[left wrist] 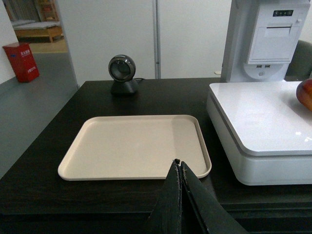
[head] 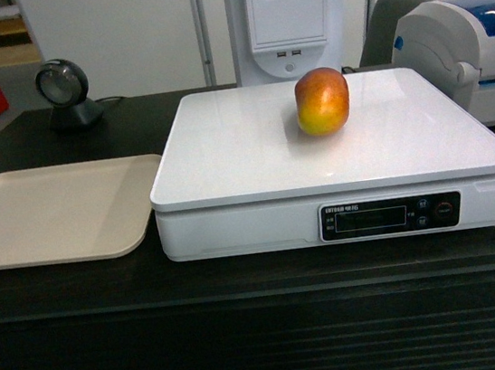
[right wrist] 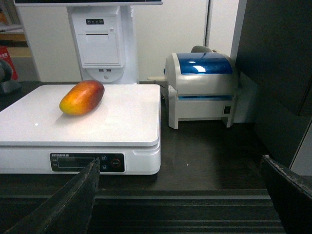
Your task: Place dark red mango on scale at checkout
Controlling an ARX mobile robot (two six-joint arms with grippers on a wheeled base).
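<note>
- The dark red mango [head: 322, 100] lies free on the white platform of the scale [head: 254, 161], toward the back edge, at about 1 o'clock from the platform's middle in the head view. Nothing touches it.
- The scale stands on the dark top of the checkout [head: 242, 281], with the beige tray [head: 50, 214] just beside it at 9 o'clock and a label printer [right wrist: 202, 87] near it at 3 o'clock.
- The left gripper [left wrist: 179, 168] shows in its wrist view with its 2 fingers pressed together and holding nothing, held back in front of the counter, short of the tray.
- The right gripper [right wrist: 178, 195] has its 2 fingers spread wide apart, empty, held back from the counter, facing the gap right of the scale.
- Judged from this, the placing looks done; what remains is keeping clear.
- Risk 1: the mango is oval and smooth, so a bump to the scale could set it rolling toward the back edge.
- Risk 2: the right gripper is well back from the scale; a careless move forward could nudge the housing or press a button.
- Risk 3: the left gripper could catch the tray rim and shove it against the scale.
</note>
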